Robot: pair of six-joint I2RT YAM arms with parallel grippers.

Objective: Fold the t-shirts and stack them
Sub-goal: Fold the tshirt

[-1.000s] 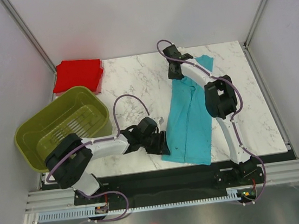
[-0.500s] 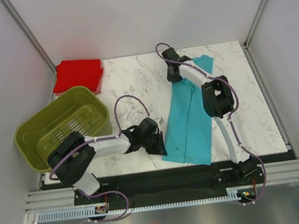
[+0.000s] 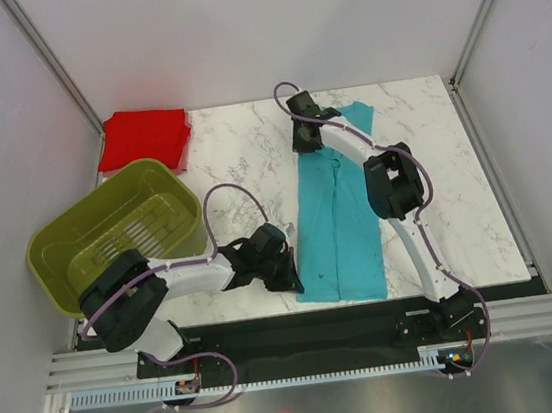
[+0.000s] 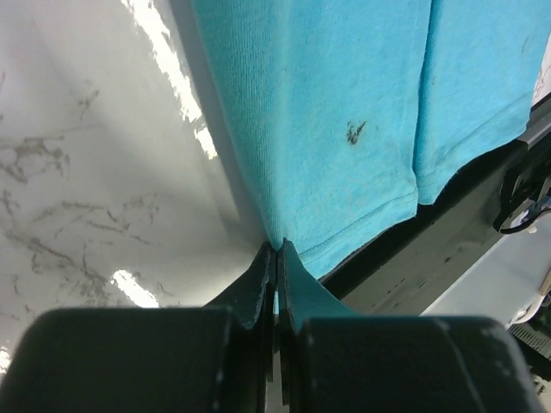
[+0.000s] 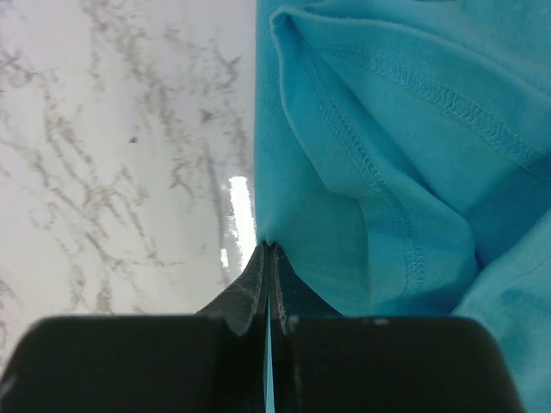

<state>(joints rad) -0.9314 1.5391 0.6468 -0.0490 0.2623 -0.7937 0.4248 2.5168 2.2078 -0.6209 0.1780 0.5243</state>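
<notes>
Both pinched shut on the turquoise t-shirt (image 3: 344,228), on its long edge facing the basket (image 3: 59,283): left gripper (image 4: 277,249) at the hem corner, right gripper (image 5: 268,249) at the shoulder end, farther back than the basket. Holding both ends of one edge looks like straightening the shirt, pulling that edge toward the basket. Shirt lies flat as a long strip, well apart from the basket, bare table (image 3: 240,160) between them. Hem end sits right at the table's front edge, no slack there. Beyond the shirt, on the side away from the basket, there's open marble. Red t-shirt (image 3: 145,137) sits folded just behind the basket, stack target I'd guess
</notes>
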